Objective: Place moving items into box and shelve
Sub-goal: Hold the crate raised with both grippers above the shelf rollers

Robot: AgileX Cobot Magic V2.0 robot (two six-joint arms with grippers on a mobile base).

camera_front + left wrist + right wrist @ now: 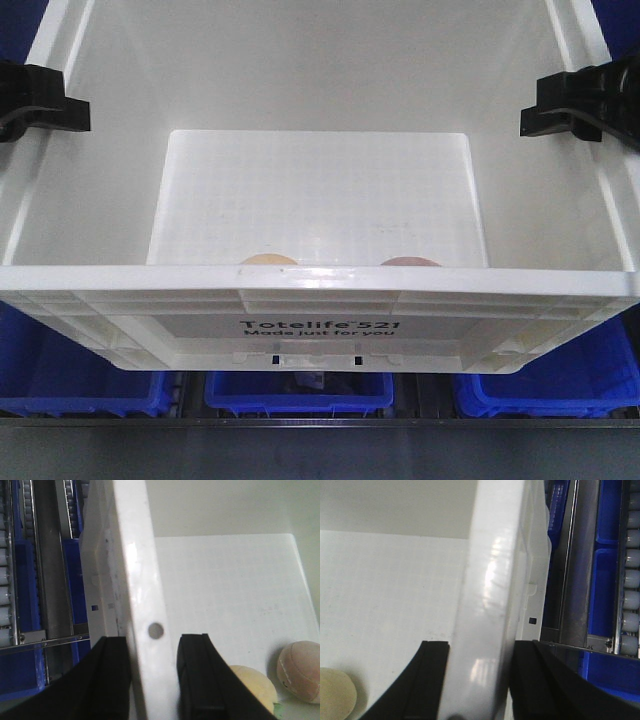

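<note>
White box (320,330) fills the front view, open top, black "Totelife 521" print on its near wall. Left gripper (154,641) straddles the left side rim: one jaw inside the wall, one outside, clamped on it. Right gripper (481,649) does the same on the right side rim, jaws pressed against both faces of the wall. Both grips sit about midway along the sides.

Tan lump (252,685) and pink lump (302,672) lie on the box floor at its near edge, side by side but apart, tan on the left. Only their tops show over the near rim in the front view. Pink one has a pale seam and dark specks.

Blue bins (300,392) sit below the box. Rollers (6,580) run beside the bins, outside the left wall.
</note>
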